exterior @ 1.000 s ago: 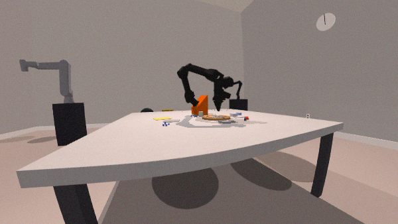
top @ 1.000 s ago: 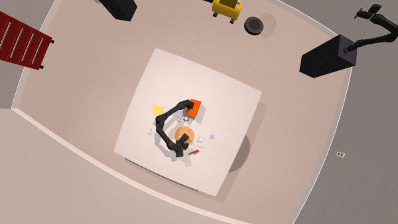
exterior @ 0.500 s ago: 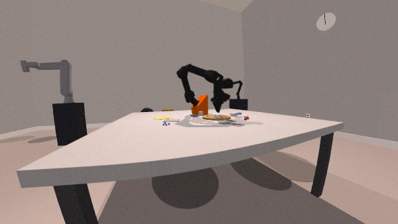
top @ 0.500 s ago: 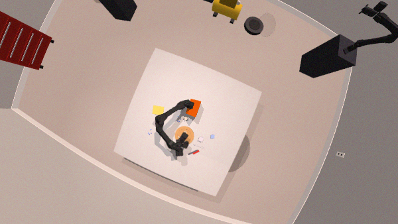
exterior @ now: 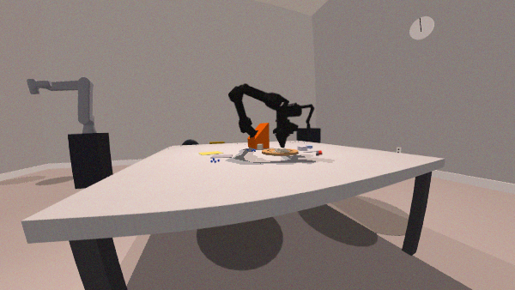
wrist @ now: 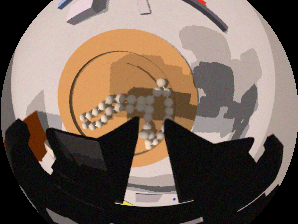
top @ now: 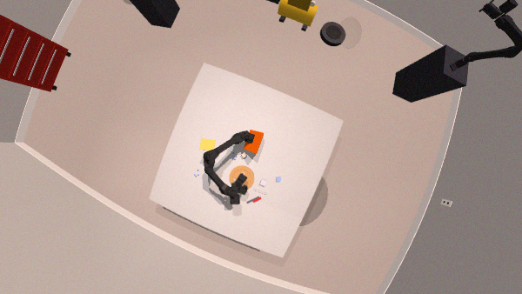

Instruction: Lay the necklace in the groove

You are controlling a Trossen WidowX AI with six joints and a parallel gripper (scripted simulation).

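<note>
My gripper (top: 242,178) (exterior: 281,146) (wrist: 152,121): I had its fingers partly closed, beads showing between the tips; whether they gripped any, I couldn't tell.
Pearl necklace (wrist: 169,103): it lay bunched over the board's middle, mostly inside the groove's ring.
Round board (top: 235,170) (exterior: 268,152) (wrist: 125,40): it sat flat beneath my gripper.
Orange block (top: 257,141) (exterior: 263,136): it stood by my arm's base.
</note>
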